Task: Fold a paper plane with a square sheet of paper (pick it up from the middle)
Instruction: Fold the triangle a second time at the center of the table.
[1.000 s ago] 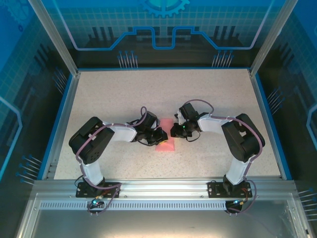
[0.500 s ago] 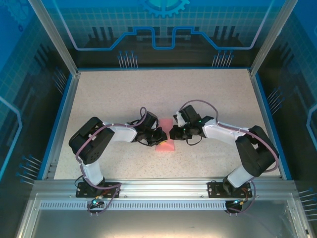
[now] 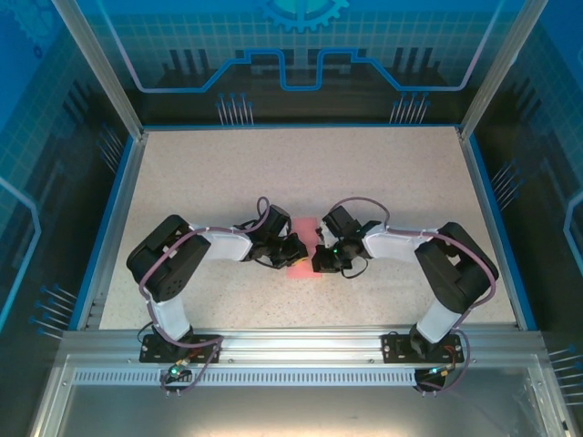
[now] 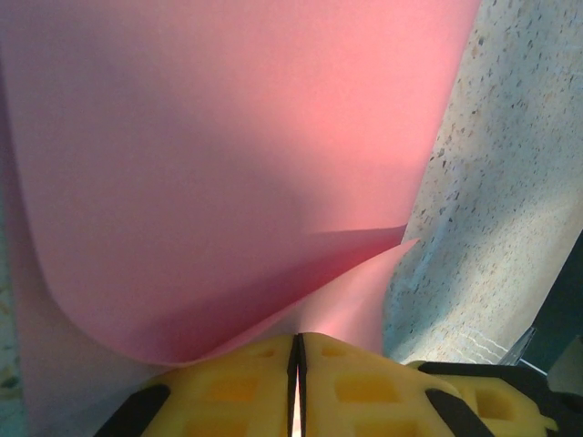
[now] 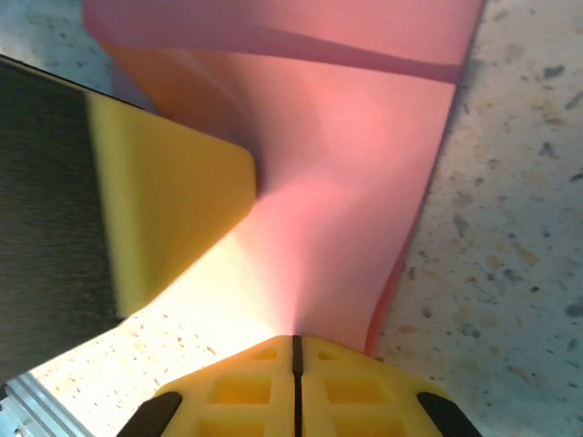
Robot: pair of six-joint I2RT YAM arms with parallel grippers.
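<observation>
Top external: the square sheet of paper (image 3: pixel 301 269) lies mid-table (image 3: pixel 410 182), between the left pincer (image 3: pixel 295 250) and the right pincer (image 3: pixel 320 260), which flank it equally close.
Left wrist: jaws shut on the sheet's edge; paper bows upward ahead.
Right wrist: jaws shut on the opposite edge; sheet runs straight ahead.

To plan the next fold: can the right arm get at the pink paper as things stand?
Probably yes. The right gripper is shut on an edge of the square sheet of paper; the left gripper, pinching it too, leaves the way free.
</observation>
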